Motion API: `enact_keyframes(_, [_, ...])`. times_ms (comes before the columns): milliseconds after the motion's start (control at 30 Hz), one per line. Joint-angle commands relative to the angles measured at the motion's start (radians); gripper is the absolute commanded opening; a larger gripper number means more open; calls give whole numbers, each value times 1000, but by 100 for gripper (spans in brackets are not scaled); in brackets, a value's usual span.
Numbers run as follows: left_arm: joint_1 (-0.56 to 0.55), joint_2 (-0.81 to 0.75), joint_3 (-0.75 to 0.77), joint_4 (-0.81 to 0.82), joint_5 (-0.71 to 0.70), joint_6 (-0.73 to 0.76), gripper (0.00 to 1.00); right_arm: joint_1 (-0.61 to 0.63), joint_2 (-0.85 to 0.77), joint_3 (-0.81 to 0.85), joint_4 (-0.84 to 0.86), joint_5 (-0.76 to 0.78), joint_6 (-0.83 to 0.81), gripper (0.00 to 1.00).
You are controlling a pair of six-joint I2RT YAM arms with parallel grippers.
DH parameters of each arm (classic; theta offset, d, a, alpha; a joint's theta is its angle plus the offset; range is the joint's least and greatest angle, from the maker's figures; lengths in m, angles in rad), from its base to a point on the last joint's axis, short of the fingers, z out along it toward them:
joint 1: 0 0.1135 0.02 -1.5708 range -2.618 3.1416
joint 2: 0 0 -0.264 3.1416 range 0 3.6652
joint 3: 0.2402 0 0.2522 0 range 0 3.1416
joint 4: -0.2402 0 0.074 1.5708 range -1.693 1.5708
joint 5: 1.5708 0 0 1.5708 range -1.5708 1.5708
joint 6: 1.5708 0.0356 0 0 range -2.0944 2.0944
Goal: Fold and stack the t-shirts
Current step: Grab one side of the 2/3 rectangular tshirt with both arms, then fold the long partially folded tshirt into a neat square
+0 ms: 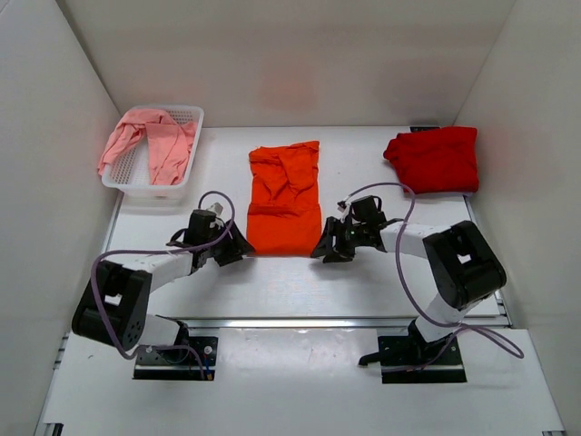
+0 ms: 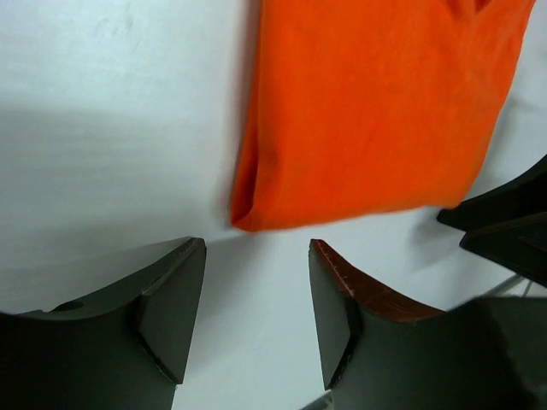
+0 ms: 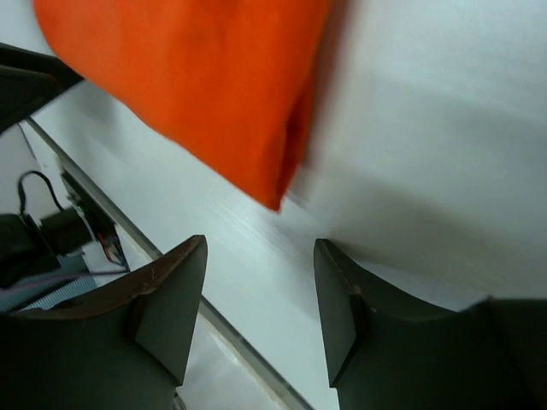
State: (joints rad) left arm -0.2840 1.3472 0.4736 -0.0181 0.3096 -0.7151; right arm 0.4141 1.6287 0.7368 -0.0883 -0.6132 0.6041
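While the left pincer [image 1: 241, 249] and right pincer [image 1: 325, 252] both stand open and empty, the orange t-shirt [image 1: 284, 202] lies folded lengthways on the bench [image 1: 272, 286] between them.
Pinching only the top layer at a near corner would likely skew the next fold (red t-shirt [image 1: 434, 159] sits far right, pink t-shirt [image 1: 150, 145] in the basket [image 1: 145, 189]).

Middle t-shirt [image 1: 285, 200] lay mid-table, left gripper [image 1: 238, 247] and right gripper [image 1: 325, 251] flanking its near edge. Second t-shirt [image 1: 434, 159] sat far right; third t-shirt [image 1: 150, 145] in basket [image 1: 145, 189], far left.
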Motion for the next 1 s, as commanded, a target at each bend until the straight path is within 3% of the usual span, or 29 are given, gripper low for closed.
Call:
enact_keyframes(0, [-43, 71, 62, 85, -98, -40, 63, 8, 74, 12, 199, 32, 89, 51])
enact_keyframes(67, [-61, 122, 85, 115, -110, -46, 63, 14, 120, 42, 228, 36, 100, 49])
enact_keyframes(100, [-64, 162, 101, 131, -106, -49, 57, 21, 153, 73, 229, 23, 105, 36])
enact_keyframes(133, [-63, 199, 117, 133, -71, -44, 39, 20, 180, 102, 219, 10, 105, 23])
enact_keyframes(167, [-64, 217, 134, 130, -52, -40, 26, 28, 197, 105, 219, 9, 111, 0])
enact_keyframes(200, [-58, 236, 134, 135, -23, -46, 0, 28, 195, 122, 191, 6, 105, 0])
enact_keyframes(367, [-87, 110, 34, 48, 6, -15, 0, 77, 74, 18, 130, 58, 85, 0])
enact_keyframes(567, [-128, -218, -137, -201, 23, 32, 0, 190, -197, -207, 22, 98, 86, 1])
enact_keyframes(767, [-144, -624, -256, -388, 57, -70, 0, 291, -437, -319, -42, 101, 158, 0])
enact_keyframes(867, [-116, -681, -270, -424, 86, -98, 0, 263, -466, -300, -68, 57, 152, 0])
enact_keyframes(967, [-103, -619, -216, -353, 103, -115, 0, 183, -442, -211, -115, 6, 93, 0])
